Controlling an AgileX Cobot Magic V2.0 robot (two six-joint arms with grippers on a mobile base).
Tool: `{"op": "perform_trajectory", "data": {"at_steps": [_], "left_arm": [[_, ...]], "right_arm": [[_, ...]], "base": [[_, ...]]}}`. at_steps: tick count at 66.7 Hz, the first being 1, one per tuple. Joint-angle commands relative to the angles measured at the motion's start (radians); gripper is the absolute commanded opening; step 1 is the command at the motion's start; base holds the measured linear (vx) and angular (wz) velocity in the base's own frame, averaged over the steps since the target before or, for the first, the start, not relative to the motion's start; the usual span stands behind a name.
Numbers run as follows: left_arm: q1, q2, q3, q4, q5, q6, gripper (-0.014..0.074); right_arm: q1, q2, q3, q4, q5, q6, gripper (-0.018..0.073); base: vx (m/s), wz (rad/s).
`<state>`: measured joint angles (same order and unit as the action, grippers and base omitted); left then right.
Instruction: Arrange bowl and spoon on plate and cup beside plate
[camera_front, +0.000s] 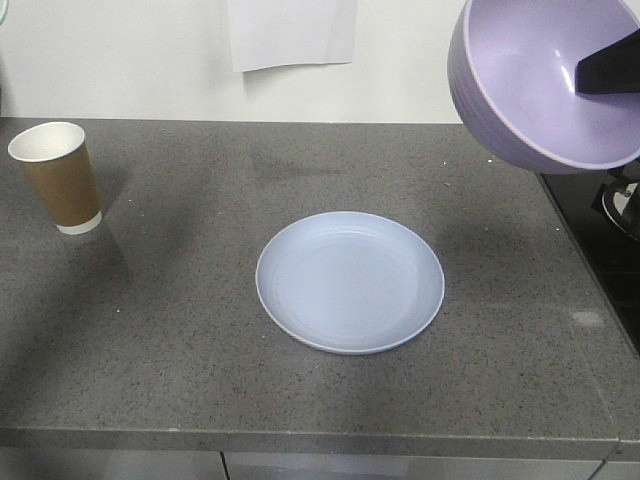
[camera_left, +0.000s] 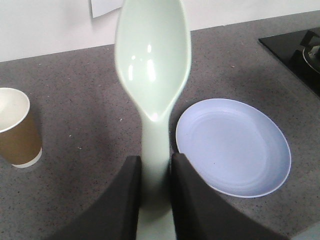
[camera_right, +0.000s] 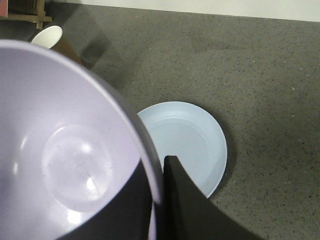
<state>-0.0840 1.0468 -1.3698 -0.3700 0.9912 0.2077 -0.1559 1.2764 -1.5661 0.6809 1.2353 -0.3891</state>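
Observation:
The pale blue plate (camera_front: 350, 282) lies empty in the middle of the grey counter. High at the upper right, the lavender bowl (camera_front: 545, 75) hangs tilted in the air, my right gripper (camera_right: 157, 185) shut on its rim, one finger inside and one outside. In the right wrist view the bowl (camera_right: 65, 165) fills the left side and the plate (camera_right: 190, 145) lies below it. My left gripper (camera_left: 155, 170) is shut on the handle of the mint-green spoon (camera_left: 152, 65), scoop pointing away, above the counter left of the plate (camera_left: 235, 145). The brown paper cup (camera_front: 58, 178) stands upright at the far left.
A black stovetop (camera_front: 600, 235) borders the counter on the right. A white sheet of paper (camera_front: 292, 30) hangs on the back wall. The counter's front edge (camera_front: 300, 440) runs along the bottom.

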Motion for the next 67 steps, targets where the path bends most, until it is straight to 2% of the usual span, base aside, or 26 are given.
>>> {"op": "perform_trajectory", "data": {"at_steps": [1, 67], "left_arm": [[-0.001, -0.014, -0.025, -0.026, -0.061, 0.000, -0.0006], [-0.001, -0.014, -0.025, -0.026, -0.061, 0.000, -0.0006]], "right_arm": [[-0.001, -0.025, -0.026, 0.048, -0.048, -0.007, -0.0006], [-0.001, -0.025, -0.026, 0.048, -0.048, -0.007, -0.0006]], "base": [[0.05, 0.00], [0.04, 0.01]]}}
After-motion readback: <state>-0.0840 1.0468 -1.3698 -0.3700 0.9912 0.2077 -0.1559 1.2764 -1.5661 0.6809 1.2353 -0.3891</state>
